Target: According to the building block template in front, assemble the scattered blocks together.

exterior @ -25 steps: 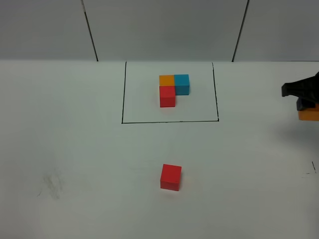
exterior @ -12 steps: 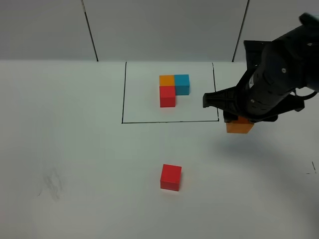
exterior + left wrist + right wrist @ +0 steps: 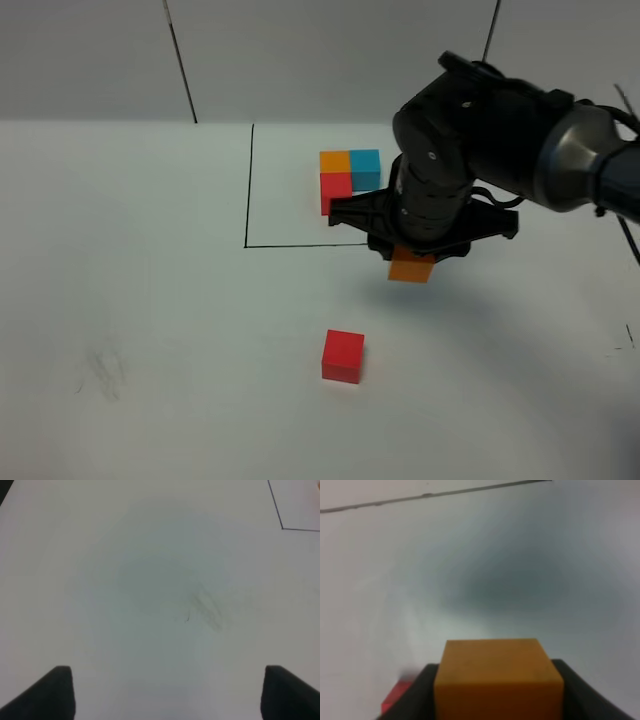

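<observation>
The template (image 3: 340,180) is a black-outlined square at the table's far middle with orange and blue cubes side by side and a red cube joined to the orange. My right gripper (image 3: 412,262) is shut on the loose orange cube (image 3: 411,268) (image 3: 497,680) and holds it above the table, just in front of the outline's near right part. The loose red cube (image 3: 343,356) sits on the table nearer the front, to the left of the held cube; its corner shows in the right wrist view (image 3: 395,700). The loose blue cube is out of view. My left gripper (image 3: 167,692) is open over bare table.
A faint grey smudge (image 3: 103,368) marks the table at the front left; it also shows in the left wrist view (image 3: 205,607). A corner of the black outline (image 3: 282,527) shows there too. Dark seams run up the back wall (image 3: 180,60).
My right arm has swept in from the right edge toward the middle with the orange cube in its grip. The red cube and template have not moved.
</observation>
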